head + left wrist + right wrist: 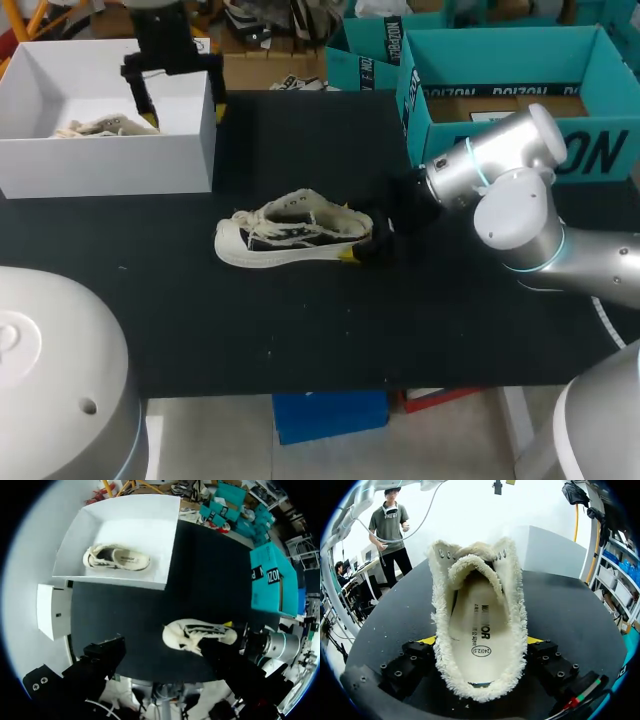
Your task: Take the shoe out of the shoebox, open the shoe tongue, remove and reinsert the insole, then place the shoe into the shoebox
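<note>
A cream fleece-lined shoe (290,235) lies on its sole in the middle of the black table, toe toward my left. My right gripper (365,242) is at its heel. In the right wrist view the heel sits between the two fingers, which press its fleece rim from both sides, so my right gripper (481,641) is shut on the shoe (477,630). The tongue (470,562) stands up and the printed insole (475,620) lies inside. My left gripper (178,100) hangs open and empty over the white shoebox (110,165), high above the table in its own view (170,665).
A second cream shoe (105,127) lies in the white shoebox (110,580) at the back left. Teal boxes (500,90) stand along the back right, close behind my right arm. Black tabletop (300,340) stretches in front of the shoe.
</note>
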Controlling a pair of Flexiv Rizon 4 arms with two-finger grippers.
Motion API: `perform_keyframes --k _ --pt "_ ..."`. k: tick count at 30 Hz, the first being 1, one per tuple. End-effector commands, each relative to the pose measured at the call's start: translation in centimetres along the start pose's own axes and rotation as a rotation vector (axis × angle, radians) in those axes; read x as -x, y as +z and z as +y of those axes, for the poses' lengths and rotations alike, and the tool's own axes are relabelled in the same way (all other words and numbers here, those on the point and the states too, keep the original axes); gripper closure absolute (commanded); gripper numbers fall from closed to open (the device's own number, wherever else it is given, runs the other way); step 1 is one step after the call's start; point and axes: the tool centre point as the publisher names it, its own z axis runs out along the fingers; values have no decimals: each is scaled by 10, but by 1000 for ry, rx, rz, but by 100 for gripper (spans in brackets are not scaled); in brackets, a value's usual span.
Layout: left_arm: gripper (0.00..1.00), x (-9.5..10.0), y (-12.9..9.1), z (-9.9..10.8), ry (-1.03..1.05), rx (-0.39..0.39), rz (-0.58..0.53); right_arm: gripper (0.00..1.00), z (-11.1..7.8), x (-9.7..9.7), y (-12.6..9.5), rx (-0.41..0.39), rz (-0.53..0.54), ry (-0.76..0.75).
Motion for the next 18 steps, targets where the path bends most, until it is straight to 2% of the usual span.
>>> perform_keyframes --k 1,4,9,18 --pt "0 -39 10 50 -1 -69 -57 100 0 0 3 -1 -2 1" --pt "0 -58 17 66 6 -66 -85 100 0 0 3 -1 -2 1" --pt "0 -83 30 77 39 -88 -105 100 0 0 3 -1 -2 1" --pt "0 -106 70 86 144 -91 -147 100 0 0 3 -1 -2 1"
